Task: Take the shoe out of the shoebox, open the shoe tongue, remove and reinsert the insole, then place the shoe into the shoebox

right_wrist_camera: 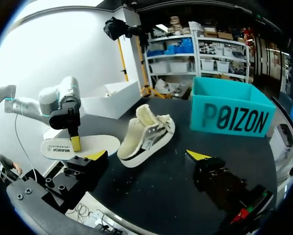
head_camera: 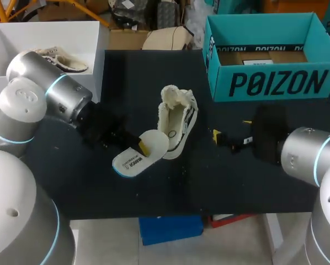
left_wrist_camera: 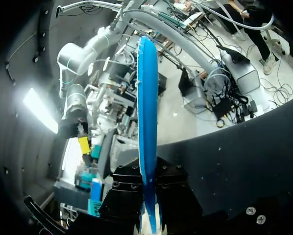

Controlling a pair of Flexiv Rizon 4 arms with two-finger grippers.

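Two grippers: our left gripper [head_camera: 144,148] is clamped on the insole [head_camera: 133,160], one yellow tip on each face at its long edge. Our right gripper [head_camera: 231,132] is spread wide and holds nothing, at 3 o'clock of the shoe [head_camera: 177,122].
Insole, place: nearest us, at 8 o'clock of the shoe and out of it. Its free end is close to the heel opening (touching or not, we cannot tell).
Insole, handling: we judge it light, thin and floppy, likely to droop beyond the pinch. An edge grip near the middle suits it, and we would feed the toe end in first.
Insole, make: flat and foot-shaped, with a white top face and a bright blue underside.
Shoe, place: mid-table [head_camera: 220,182], apart from both grippers, leaning a little to one side, with the tongue pulled up and the mouth gaping.
Shoe, handling: soft upper and firmer sole. We would hold it by the heel collar or sidewall, since the fleecy lining may drag on the insole.
Shoe, make: cream upper, woolly lining, dark side stripes.
Shoebox [head_camera: 270,83]: farthest, at 1 o'clock of the shoe. It is teal card with stiff walls, open-topped, with a brown floor.
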